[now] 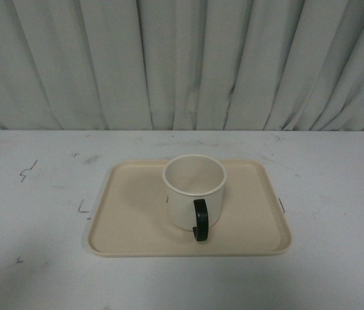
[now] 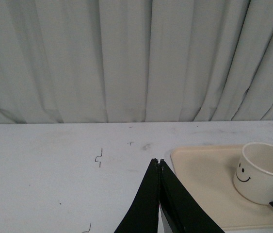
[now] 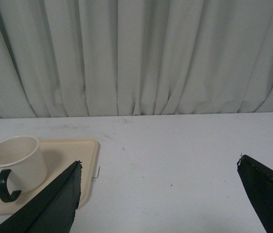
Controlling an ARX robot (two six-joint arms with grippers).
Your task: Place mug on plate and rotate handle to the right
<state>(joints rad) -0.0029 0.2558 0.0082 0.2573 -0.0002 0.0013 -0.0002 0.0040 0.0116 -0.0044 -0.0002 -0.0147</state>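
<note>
Mug (image 1: 193,187) stands upright on the plate (image 1: 136,219) in the front view, slightly in front of the plate's middle, with its black handle (image 1: 200,221) turned toward the camera over the plate's near half. The plate lies on a scuffed white table (image 1: 33,258), a pale curtain (image 1: 182,64) hangs beyond the plate's far edge, and neither arm shows

Left wrist view: the left gripper (image 2: 160,162) sits just beside the plate's corner, over bare table, its two black fingers pressed tip to tip with nothing between them. The mug on the plate shows its smiley face (image 2: 243,174)

Right wrist view: the right gripper (image 3: 159,161) is spread wide and empty. One fingertip appears against the plate's edge, while the other is well apart from the plate. The mug stands on the plate, clear of both fingers
</note>
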